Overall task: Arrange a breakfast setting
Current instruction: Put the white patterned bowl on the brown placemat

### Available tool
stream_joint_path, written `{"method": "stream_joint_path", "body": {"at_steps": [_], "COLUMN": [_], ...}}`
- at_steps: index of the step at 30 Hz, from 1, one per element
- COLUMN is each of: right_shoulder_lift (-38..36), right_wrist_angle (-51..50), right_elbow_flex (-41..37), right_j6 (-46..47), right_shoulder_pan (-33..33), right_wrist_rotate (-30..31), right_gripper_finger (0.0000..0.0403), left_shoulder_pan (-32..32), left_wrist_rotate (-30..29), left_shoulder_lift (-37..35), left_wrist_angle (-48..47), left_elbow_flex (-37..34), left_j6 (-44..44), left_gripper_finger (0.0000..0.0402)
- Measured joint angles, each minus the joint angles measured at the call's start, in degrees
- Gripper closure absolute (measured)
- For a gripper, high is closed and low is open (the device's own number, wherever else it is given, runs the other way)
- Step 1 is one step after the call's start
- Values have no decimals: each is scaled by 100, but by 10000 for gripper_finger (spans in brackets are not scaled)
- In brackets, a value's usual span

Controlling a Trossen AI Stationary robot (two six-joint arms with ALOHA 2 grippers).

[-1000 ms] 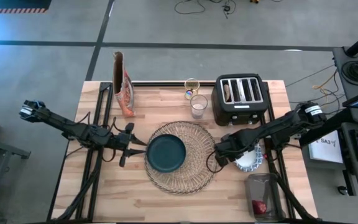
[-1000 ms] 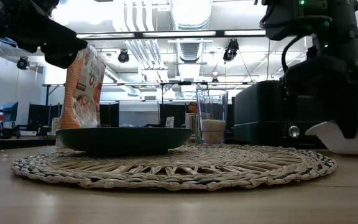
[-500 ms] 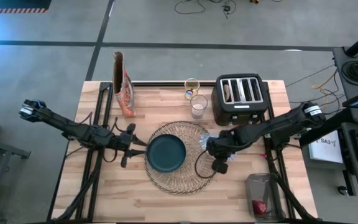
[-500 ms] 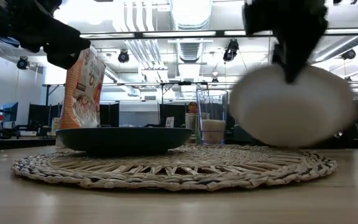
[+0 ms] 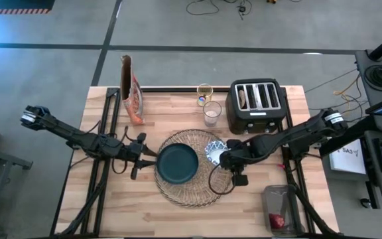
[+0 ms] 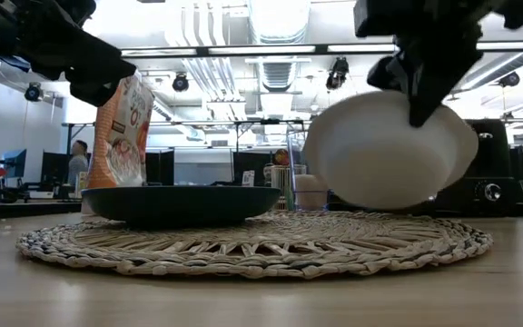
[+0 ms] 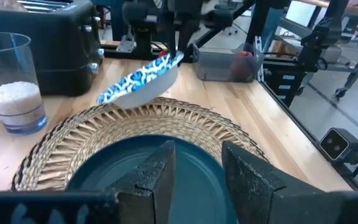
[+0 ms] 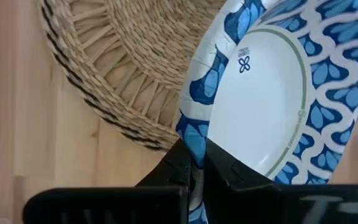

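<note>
A dark teal plate [image 5: 177,164] rests on the round wicker placemat [image 5: 197,189]. Just above the placemat's right part, my right gripper [image 5: 226,158] is shut on the blue-and-white bowl [image 5: 215,151], which is tilted. Left of the placemat, my left gripper [image 5: 138,157] stands open, pointing level at the plate [image 7: 148,168], with nothing between its fingers. The clear glass [image 5: 211,113], with white stuff in its bottom, stands on the table beyond the placemat. A small dark-red fruit [image 5: 278,220] lies in a clear tub. Something brown [image 5: 244,98] sticks out of a toaster slot. My right gripper pinches the bowl's rim [image 8: 190,138] between its two fingers, one on the patterned inner face and one on the outer wall. The fingers slant down from the table's right side. The bowl [image 6: 384,150] is lifted clear of the placemat and tipped, its white underside toward the table's near edge.
A black four-slot toaster [image 5: 256,103] stands at the far right, a tall cereal bag [image 5: 131,89] at the far left, and a small jar [image 5: 204,93] behind the glass. The clear tub [image 5: 280,206] sits at the near right corner. Bare wood lies along the near edge.
My right gripper has risen and gone toward the table's left, from beside the placemat to over its right part, and its wrist has rolled. The bowl, which sat on the table to the right of the placemat, is now lifted clear and tipped on its side.
</note>
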Motion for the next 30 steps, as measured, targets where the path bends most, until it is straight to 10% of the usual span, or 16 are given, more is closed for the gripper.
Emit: {"method": "stream_joint_path", "body": {"at_steps": [10,30], "right_shoulder_lift": [2,2], "right_wrist_angle": [1590,1574], "right_elbow_flex": [-760,-790], "right_j6": [93,504], "right_shoulder_pan": [0,24], "right_wrist_rotate": [-12,-109], "right_gripper_finger": [394,365], "left_shoulder_pan": [0,2], "left_wrist_rotate": [0,-44], "left_shoulder_lift": [0,11], "left_wrist_angle": [150,209], "left_elbow_flex": [0,0], "left_j6": [0,22], "left_gripper_finger": [285,285]}}
